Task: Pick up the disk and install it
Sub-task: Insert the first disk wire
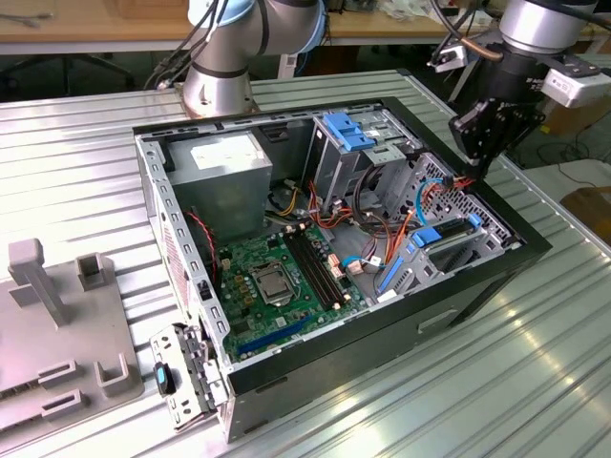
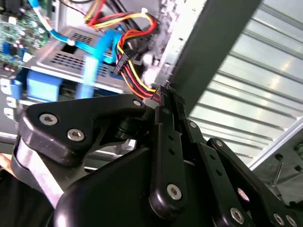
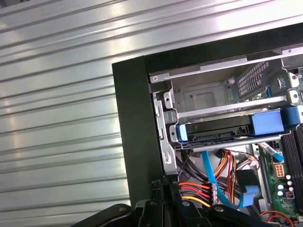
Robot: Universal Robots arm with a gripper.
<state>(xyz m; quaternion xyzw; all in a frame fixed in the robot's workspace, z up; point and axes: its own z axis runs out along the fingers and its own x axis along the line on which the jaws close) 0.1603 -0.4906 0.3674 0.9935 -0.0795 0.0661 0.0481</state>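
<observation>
The disk lies flat in the drive bay at the near right end of the open computer case, a dark slab with blue tabs at both ends. In the first wrist view the disk sits under a metal rail, inside the case's corner. My gripper hangs above the case's far right wall, a short way up from the disk. Its fingertips are closed on the connector of a bundle of red and yellow power cables. The gripper also shows in the first wrist view.
Inside the case are a green motherboard, a grey power supply, a paler blue bracket and loose blue and orange cables. A grey fixture stands on the ribbed metal table. A second arm's base is behind the case.
</observation>
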